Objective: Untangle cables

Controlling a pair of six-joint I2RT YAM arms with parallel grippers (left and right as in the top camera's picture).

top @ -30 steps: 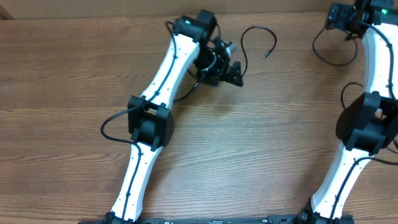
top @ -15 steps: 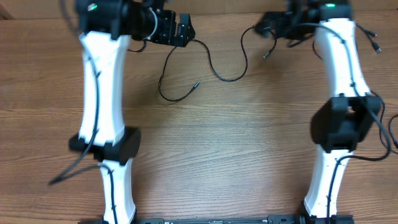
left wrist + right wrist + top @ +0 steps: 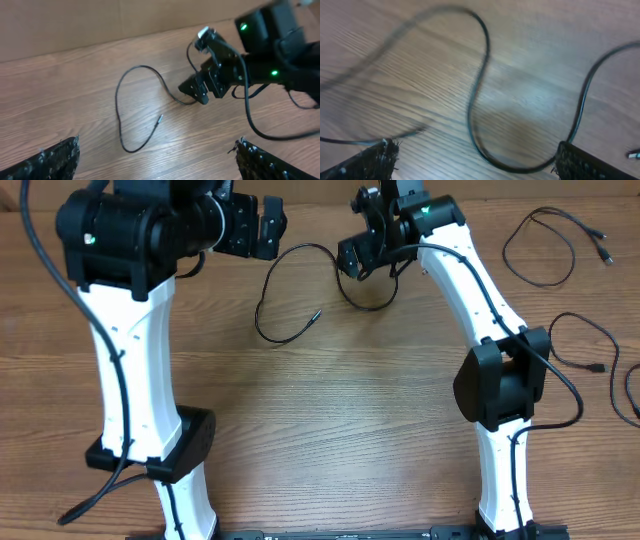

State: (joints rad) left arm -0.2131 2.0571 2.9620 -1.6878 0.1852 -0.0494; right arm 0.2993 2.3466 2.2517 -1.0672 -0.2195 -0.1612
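Wood-grain table fills the overhead view, and two white-and-black robot arms rise from the bottom edge, one on each side. At upper left the left gripper hovers with its fingers spread wide and grasping nothing. In its own wrist view the two finger pads at the lower corners frame wood with a black cable lying on it. Three thin black cables can be counted on the table. Just right of the left gripper, the first cable lies loose in the upper middle of the frame. It arcs down into an open loop that ends in a small plug, then runs on to the right in a second curve beneath the right gripper. That gripper hangs over the cable with its fingers released and wide apart. Its wrist view, blurred, shows the cable as an S-curve on the wood between the two pads, and neither pad can be seen touching it. At the upper right corner, well apart from both grippers, the second cable lies in a loose loop with its plug ends pointing right. Below it, near the right edge, the third cable curls beside the right arm's elbow. One more black curve is cut off by the right edge, and what it is cannot be told.
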